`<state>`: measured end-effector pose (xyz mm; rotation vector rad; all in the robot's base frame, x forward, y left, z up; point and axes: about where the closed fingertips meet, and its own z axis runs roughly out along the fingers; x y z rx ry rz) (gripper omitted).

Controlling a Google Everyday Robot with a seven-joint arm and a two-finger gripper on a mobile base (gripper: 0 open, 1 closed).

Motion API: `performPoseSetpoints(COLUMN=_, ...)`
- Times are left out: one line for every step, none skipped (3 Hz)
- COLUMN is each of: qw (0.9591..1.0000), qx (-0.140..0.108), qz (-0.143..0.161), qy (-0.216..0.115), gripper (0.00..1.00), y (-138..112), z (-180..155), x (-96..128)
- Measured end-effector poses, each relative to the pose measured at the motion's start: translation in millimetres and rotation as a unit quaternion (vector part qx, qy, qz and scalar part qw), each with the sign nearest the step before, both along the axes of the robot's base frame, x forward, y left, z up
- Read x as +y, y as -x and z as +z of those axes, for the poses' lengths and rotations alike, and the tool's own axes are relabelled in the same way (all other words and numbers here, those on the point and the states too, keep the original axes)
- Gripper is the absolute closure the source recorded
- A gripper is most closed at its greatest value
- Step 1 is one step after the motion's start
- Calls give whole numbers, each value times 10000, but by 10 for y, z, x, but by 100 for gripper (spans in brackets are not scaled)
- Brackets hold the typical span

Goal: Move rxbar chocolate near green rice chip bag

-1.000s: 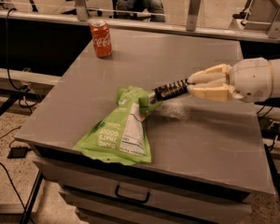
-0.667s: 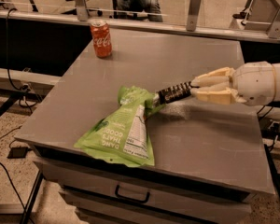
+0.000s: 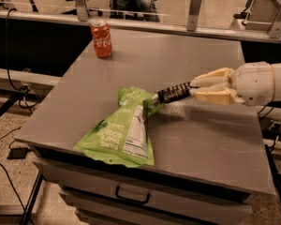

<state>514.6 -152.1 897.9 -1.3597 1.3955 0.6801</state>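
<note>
- At the 3 o'clock side of the table [image 3: 187, 50], my gripper [image 3: 193, 89] reached in from the edge of the view, pointing toward 9 o'clock.
- My jaws were partly open and opening at one end of the rxbar chocolate [image 3: 173, 92].
- The bar stuck out from the jaws toward 8 o'clock, tilted slightly down, with a soft shadow on the table beneath it.
- Its free end met the crumpled top of the green rice chip bag [image 3: 126, 135]; whether it touched the bag or only overlapped it, I could not tell.
- The bag lay flat toward the table's 7 o'clock corner, white label panel up, its wide end near the front edge.
- An orange-red soda can [image 3: 101, 38] stood upright near the 11 o'clock corner, well apart from bag and bar.
- A dark drawer handle [image 3: 131, 196] sat below the table's front edge.
</note>
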Motion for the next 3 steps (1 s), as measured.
performPoseSetpoints(qw=10000, qx=2, qz=31, qy=-1, gripper=31, y=0, z=-1, x=33)
performPoseSetpoints(qw=10000, qx=5, qz=71, qy=-2, gripper=0, y=0, z=-1, x=74)
performPoseSetpoints(qw=10000, qx=5, qz=71, qy=-2, gripper=0, y=0, z=-1, x=74)
